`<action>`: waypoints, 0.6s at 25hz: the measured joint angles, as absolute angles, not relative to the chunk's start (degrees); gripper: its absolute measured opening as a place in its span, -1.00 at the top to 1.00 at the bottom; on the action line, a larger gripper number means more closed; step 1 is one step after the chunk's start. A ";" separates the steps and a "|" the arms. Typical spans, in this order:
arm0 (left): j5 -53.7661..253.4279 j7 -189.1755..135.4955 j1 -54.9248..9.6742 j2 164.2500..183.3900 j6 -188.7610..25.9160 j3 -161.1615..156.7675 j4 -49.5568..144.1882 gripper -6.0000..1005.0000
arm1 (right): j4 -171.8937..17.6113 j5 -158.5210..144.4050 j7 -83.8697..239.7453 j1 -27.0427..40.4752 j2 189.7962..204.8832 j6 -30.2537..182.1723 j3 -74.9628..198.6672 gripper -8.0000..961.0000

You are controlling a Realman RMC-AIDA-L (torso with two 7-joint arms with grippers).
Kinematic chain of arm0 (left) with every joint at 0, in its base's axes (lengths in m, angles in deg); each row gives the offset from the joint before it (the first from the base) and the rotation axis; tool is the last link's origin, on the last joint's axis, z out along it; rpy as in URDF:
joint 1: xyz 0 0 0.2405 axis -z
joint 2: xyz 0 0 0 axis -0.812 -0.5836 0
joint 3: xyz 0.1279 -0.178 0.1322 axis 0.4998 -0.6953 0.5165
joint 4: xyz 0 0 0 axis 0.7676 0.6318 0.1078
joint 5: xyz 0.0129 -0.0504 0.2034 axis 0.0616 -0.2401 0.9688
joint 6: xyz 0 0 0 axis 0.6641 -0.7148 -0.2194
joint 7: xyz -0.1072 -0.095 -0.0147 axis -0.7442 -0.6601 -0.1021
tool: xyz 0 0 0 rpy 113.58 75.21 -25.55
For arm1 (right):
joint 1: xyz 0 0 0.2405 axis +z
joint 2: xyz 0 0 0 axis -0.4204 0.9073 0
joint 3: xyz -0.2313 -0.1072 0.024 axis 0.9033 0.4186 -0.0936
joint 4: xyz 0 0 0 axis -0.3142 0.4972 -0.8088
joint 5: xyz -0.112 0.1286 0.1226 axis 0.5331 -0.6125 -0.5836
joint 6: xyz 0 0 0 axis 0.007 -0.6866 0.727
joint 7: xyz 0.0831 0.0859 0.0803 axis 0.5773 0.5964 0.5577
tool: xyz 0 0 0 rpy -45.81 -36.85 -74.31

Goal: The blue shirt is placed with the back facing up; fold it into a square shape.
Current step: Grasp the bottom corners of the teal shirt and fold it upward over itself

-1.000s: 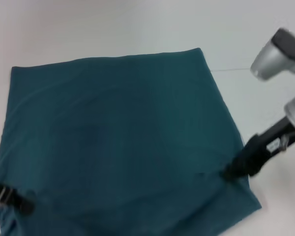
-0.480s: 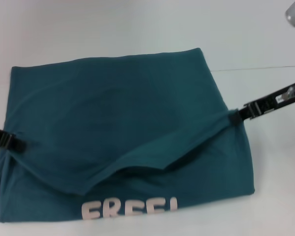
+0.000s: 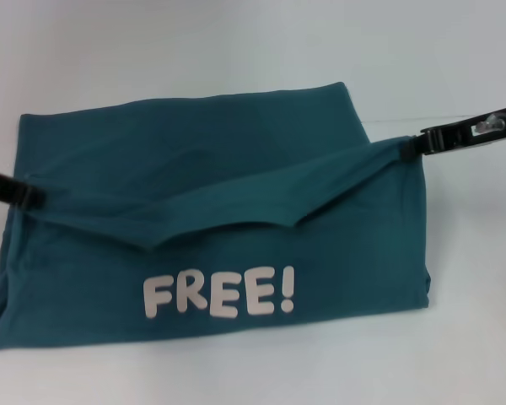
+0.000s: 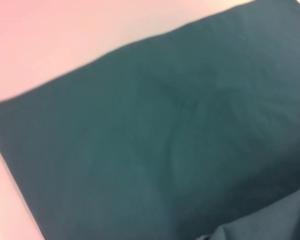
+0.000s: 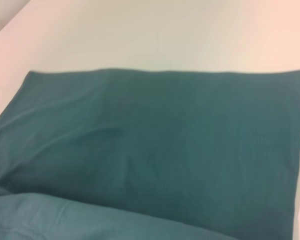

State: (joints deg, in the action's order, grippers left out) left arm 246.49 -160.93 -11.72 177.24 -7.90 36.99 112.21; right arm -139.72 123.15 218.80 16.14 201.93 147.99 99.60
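The blue shirt [image 3: 194,143] lies on the white table, and its near part is lifted and turned back over the rest. The turned-over side shows white lettering "FREE!" [image 3: 219,293]. My left gripper [image 3: 35,198] is shut on the raised edge's left corner. My right gripper [image 3: 407,148] is shut on the right corner, slightly farther back. Between them the held edge [image 3: 236,226] sags. In the left wrist view the shirt [image 4: 180,135] fills most of the picture. In the right wrist view the shirt [image 5: 180,140] lies flat below, a raised fold nearest the camera.
The white table [image 3: 236,42] surrounds the shirt on all sides, with bare surface beyond the shirt's far edge and to the right. A thin seam line [image 3: 455,116] crosses the table at the right.
Both grippers have risen and moved away from me with the shirt's near corners. The near part has folded back over the shirt, uncovering the white lettering.
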 joint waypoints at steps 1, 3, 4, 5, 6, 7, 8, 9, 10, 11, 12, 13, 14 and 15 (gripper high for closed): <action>246.61 -160.76 -11.67 177.55 -9.54 37.72 112.14 0.89 | -138.78 123.15 218.79 16.25 202.10 146.26 99.73 0.87; 246.78 -160.63 -11.65 178.01 -12.50 39.40 111.78 0.89 | -136.79 123.13 218.79 16.60 202.32 142.91 100.02 0.87; 246.82 -160.63 -11.62 178.19 -13.80 40.12 111.43 0.89 | -135.91 123.12 218.79 16.76 202.39 141.57 100.17 0.87; 246.84 -160.64 -11.55 178.35 -15.06 40.73 110.99 0.89 | -135.08 123.11 218.78 16.94 202.49 140.17 100.46 0.87; 246.87 -160.72 -11.48 178.54 -16.62 41.41 110.27 0.89 | -134.22 123.11 218.79 17.14 202.63 138.66 100.93 0.87; 246.90 -160.80 -11.42 178.71 -17.95 41.96 109.72 0.89 | -133.68 123.10 218.84 17.26 202.76 137.43 101.40 0.87; 246.92 -160.85 -11.37 178.80 -18.92 42.37 109.35 0.89 | -133.21 123.09 218.96 17.34 202.96 136.25 101.90 0.87; 246.94 -160.90 -11.35 178.91 -19.98 42.75 108.98 0.89 | -132.80 123.15 219.14 17.39 203.13 135.00 102.28 0.87; 246.97 -160.95 -11.31 179.04 -21.13 42.95 108.58 0.89 | -132.45 123.21 219.21 17.44 203.27 134.11 102.49 0.87; 247.01 -160.96 -11.30 179.12 -21.91 43.05 108.23 0.89 | -132.04 123.31 219.26 17.49 203.39 133.09 102.61 0.87; 247.04 -160.93 -11.27 179.17 -22.71 43.08 107.77 0.89 | -131.67 123.36 219.28 17.56 203.47 132.25 102.62 0.87; 247.07 -160.84 -11.26 179.18 -23.46 43.12 107.28 0.89 | -131.41 123.37 219.28 17.59 203.51 131.60 102.65 0.87; 247.11 -160.75 -11.28 179.15 -24.09 43.12 106.82 0.89 | -131.16 123.38 219.23 17.58 203.55 130.85 102.67 0.87; 247.14 -160.70 -11.38 179.10 -25.01 43.15 106.33 0.89 | -131.01 123.32 219.07 17.49 203.55 130.00 102.67 0.87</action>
